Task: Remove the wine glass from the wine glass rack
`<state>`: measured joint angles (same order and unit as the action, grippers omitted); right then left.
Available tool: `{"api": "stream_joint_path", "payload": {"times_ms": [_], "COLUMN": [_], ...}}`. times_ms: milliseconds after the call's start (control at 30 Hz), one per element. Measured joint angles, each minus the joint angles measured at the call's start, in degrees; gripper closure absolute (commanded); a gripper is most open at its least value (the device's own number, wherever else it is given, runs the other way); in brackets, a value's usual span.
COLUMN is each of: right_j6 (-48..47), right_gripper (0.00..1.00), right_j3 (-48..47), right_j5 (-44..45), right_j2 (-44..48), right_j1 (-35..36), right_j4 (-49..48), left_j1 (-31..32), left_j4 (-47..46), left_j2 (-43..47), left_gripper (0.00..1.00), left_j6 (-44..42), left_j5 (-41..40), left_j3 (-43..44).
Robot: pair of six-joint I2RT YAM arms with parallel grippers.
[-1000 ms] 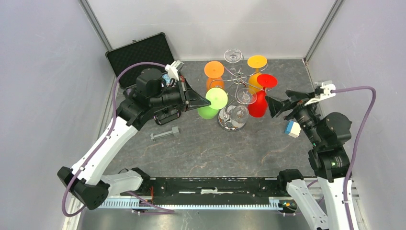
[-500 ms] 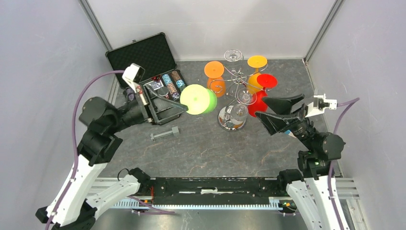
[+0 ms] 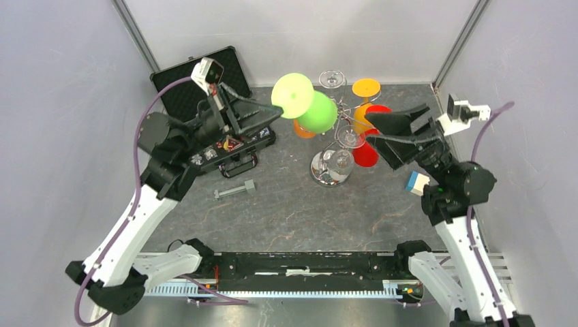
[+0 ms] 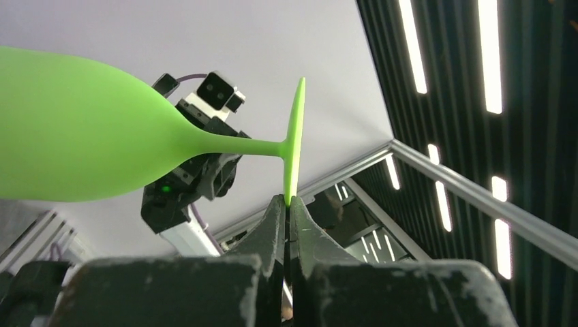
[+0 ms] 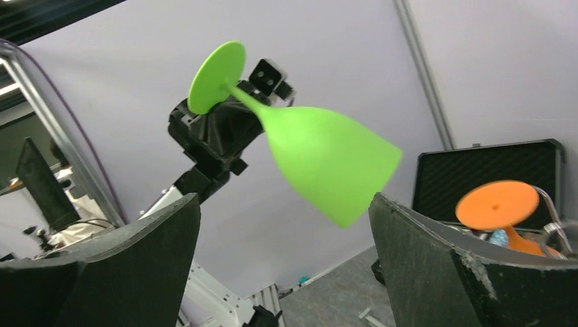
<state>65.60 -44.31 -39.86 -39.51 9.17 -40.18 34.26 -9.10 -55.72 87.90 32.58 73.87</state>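
One lime-green opaque wine glass (image 3: 315, 111) off the shiny chrome wire rack (image 3: 332, 170), sideways at upper centre, foot rim pinched in the clenched left hand (image 3: 272, 112). On the hooks: one orange glass (image 3: 302, 129) half hidden behind the green, one amber glass (image 3: 366, 87), one red glass (image 3: 368, 155), two clear glasses (image 3: 332, 78). Right hand (image 3: 378, 133) spread wide, empty, at right of the rack. One black case (image 3: 204, 75) upper left on the bench (image 3: 286, 211).

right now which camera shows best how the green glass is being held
Left wrist view: the left gripper is shut on the foot's edge of the green wine glass, seen close up. Top external shows the glass tilted, the grip tiny. Right wrist shows the whole glass, the grip mostly behind its foot.
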Motion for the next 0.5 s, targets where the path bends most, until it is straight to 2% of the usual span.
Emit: {"api": "stream_joint_path", "payload": {"times_ms": [200, 333, 500], "right_j6": [0.1, 0.2, 0.2], "right_gripper": [0.02, 0.02, 0.02], "right_j3": [-10.3, -12.5, -12.9], "right_j5": [0.0, -0.1, 0.0], "right_j2": [-10.9, -16.2, -18.8], "right_j1": [7.6, 11.6, 12.9], "right_j4": [-0.5, -0.5, 0.4], "left_j1": [0.0, 0.0, 0.0], "left_j4": [-8.9, -13.0, -15.5], "left_j2": [-8.1, -9.2, -9.1], "left_gripper": [0.98, 0.98, 0.98], "left_j6": [6.4, 9.8, 10.9], "left_j5": [-1.9, -4.0, -6.1], "left_j3": [5.5, 6.2, 7.5]}}
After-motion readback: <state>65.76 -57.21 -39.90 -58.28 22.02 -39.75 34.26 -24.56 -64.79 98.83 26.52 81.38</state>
